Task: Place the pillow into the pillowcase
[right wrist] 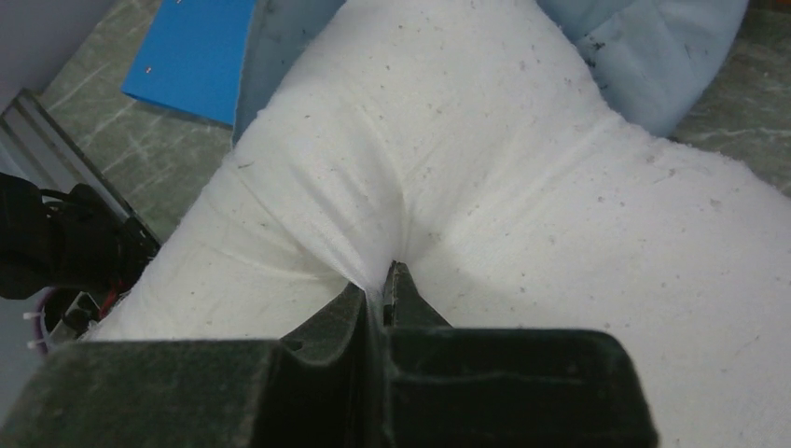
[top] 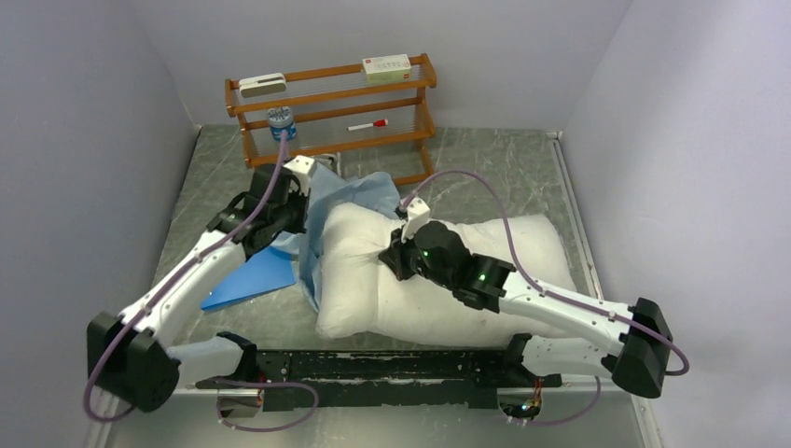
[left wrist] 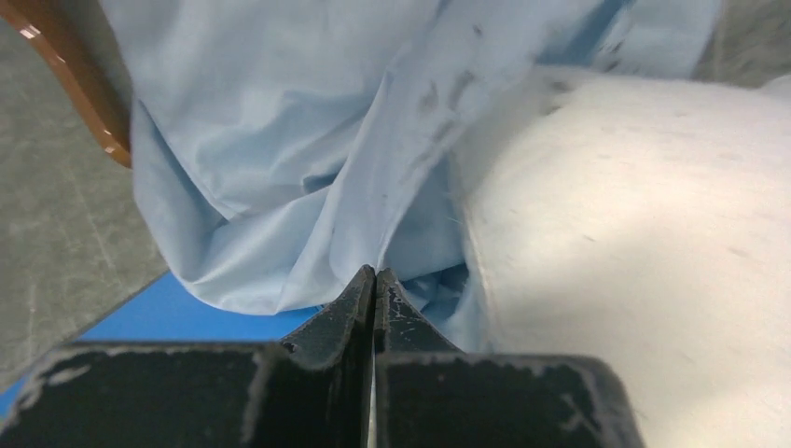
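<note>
Pillow position: pillow (top: 550, 243) lying on the table (top: 485, 159), long axis running left to right across the top view, left end against the pillowcase.
Pillowcase position: pillowcase (top: 359, 196) bunched at the pillow's far-left end, partly over a flat blue board (top: 247, 280); extent of cover over that end not clear.
Left pincer (left wrist: 375, 280): closed tight, apparently on a fold of the pillowcase edge, just beside the pillow's left end.
Right pincer (right wrist: 384, 280): closed on a pinch of the pillow's top face, puckers radiating from the tips, toward the left half.
Governing relation: pillowcase directly left of the pillow, in line with the long axis; left arm nearer the pillowcase, right arm nearer the pillow.
Judgement: next move likely a leftward feed along that axis. Risk: only 1 fabric layer gripped, mouth not open.
</note>
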{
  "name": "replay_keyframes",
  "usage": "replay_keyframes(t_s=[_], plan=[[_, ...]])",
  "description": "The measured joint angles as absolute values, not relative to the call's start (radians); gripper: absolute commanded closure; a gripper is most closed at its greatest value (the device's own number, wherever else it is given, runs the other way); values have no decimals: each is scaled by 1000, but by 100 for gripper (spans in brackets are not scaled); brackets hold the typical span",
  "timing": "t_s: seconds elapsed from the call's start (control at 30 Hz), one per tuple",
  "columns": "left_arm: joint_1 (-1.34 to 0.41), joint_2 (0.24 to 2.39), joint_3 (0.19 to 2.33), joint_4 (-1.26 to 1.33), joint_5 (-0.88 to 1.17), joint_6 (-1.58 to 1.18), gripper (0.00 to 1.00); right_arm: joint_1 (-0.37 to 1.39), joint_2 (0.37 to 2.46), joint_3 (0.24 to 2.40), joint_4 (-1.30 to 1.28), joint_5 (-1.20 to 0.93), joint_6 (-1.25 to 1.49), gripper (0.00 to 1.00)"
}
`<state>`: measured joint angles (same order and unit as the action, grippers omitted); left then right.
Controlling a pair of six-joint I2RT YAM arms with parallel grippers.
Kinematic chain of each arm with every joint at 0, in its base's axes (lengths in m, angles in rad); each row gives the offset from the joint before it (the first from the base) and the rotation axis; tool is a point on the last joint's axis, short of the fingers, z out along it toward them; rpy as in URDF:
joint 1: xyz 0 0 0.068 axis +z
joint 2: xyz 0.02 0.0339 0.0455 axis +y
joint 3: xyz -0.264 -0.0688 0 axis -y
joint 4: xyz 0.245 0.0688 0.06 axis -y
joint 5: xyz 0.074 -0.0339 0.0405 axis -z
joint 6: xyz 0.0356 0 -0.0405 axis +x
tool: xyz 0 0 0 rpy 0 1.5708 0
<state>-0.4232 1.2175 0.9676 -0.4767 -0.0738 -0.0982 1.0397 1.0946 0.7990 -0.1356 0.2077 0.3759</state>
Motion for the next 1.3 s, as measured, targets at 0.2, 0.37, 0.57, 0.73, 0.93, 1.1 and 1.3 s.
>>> replay_keyframes(t_s=[0.2,0.37,0.57,0.73,0.93,1.1,1.3], plan=[[-423,1025,968,-482,-80,-102,95,1008,1188,881,-163,107,355,100],[-423,1000,968,-487,-48,-102,95,1007,1214,888,-170,74,385,100],[-423,1019,968,-543,39,-94,95,999,1224,890,-161,155,465,100],[-423,982,979,-609,155,-81,95,910,1226,890,-118,190,531,100],[-423,932,1026,-642,339,-103,95,895,1280,934,-98,281,574,100],[-423,913,1041,-661,431,-129,95,896,1327,957,-79,373,596,100],[-423,909,1040,-674,471,-165,95,898,1356,1028,-97,544,578,100]])
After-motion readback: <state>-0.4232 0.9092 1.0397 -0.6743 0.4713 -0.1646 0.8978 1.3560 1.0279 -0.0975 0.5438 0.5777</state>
